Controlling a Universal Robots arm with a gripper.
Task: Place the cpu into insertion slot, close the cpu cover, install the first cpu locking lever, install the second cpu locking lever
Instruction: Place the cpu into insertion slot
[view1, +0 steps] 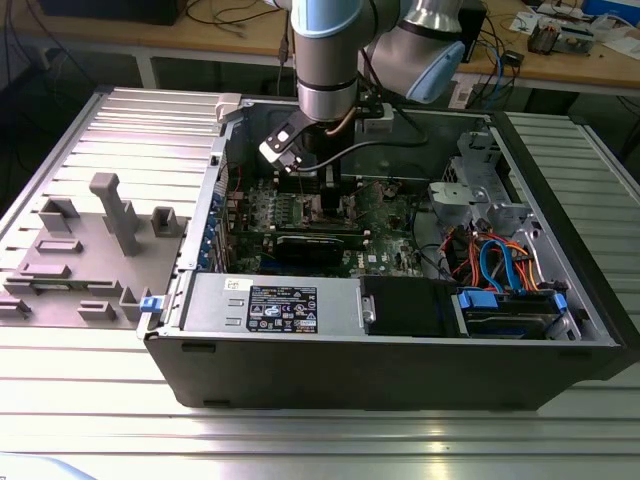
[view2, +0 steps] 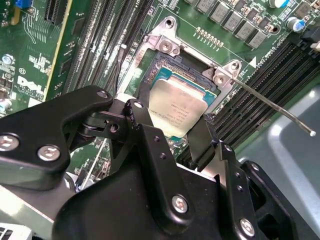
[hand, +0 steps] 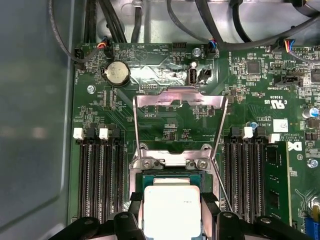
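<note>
In both wrist views the cpu (hand: 171, 197) (view2: 176, 107), a pale silvery square chip, sits between my black fingers (hand: 134, 217) directly over the insertion slot (hand: 169, 176) (view2: 172, 67), whose silver rim frames it. My gripper (hand: 171, 216) (view2: 172, 129) is shut on the chip's two opposite edges. I cannot tell whether the chip rests in the recess or hovers just above it. The cpu cover (hand: 180, 99) is swung open, away from the socket. A thin locking lever (view2: 270, 102) sticks out beside the socket. In the exterior view my gripper (view1: 322, 190) reaches down into the open computer case (view1: 400, 360).
Black memory slots (hand: 100, 175) (hand: 245, 175) flank the socket closely. A long black graphics card (view1: 315, 245), a labelled power supply (view1: 270, 305) and cabled drive bays (view1: 500, 270) crowd the case. A grey fixture plate (view1: 110, 230) lies at the exterior view's left.
</note>
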